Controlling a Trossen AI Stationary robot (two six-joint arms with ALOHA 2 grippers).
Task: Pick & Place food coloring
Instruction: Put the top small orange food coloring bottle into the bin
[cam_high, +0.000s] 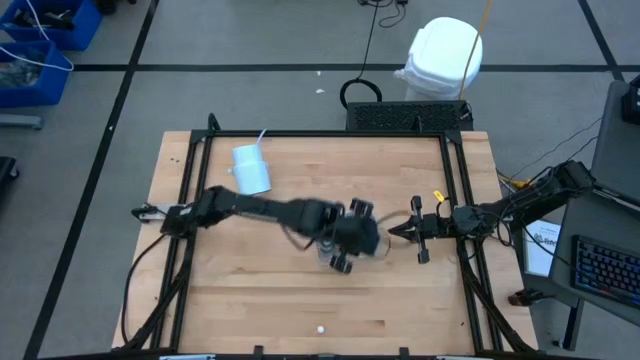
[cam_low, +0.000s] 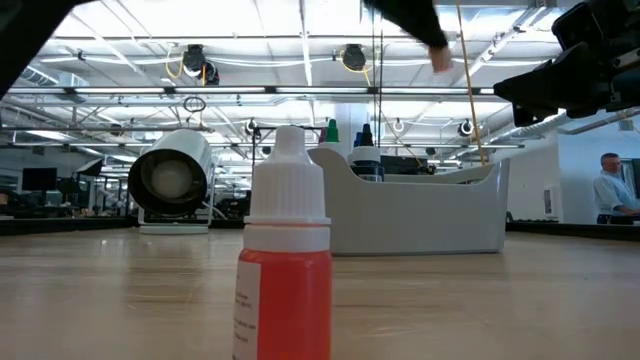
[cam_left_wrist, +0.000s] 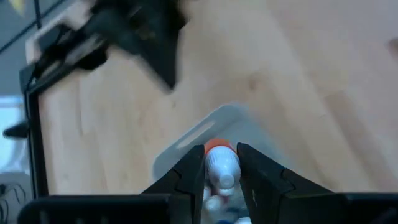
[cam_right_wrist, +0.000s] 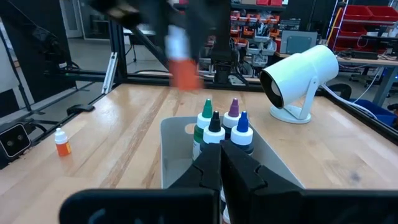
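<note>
over the table's middle: left gripper (cam_left_wrist: 222, 171) above the grey tray (cam_high: 322, 252)
left gripper: fingers (cam_left_wrist: 189, 177) narrow, pinching a red-orange food coloring bottle (cam_left_wrist: 221, 163) with a white cap
tray: several dark bottles (cam_right_wrist: 214, 134) with coloured tips stand inside
right gripper (cam_high: 394, 232): fingers pressed together, holding nothing, just beside the tray
near table edge: another orange bottle (cam_low: 286, 260) stands alone
white lamp (cam_high: 251, 168): standing on its base, well apart

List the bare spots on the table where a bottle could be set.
Bare wood between the lamp and the tray; more around the lone bottle. Crowded mid-table, where both pincers meet over the tray.
</note>
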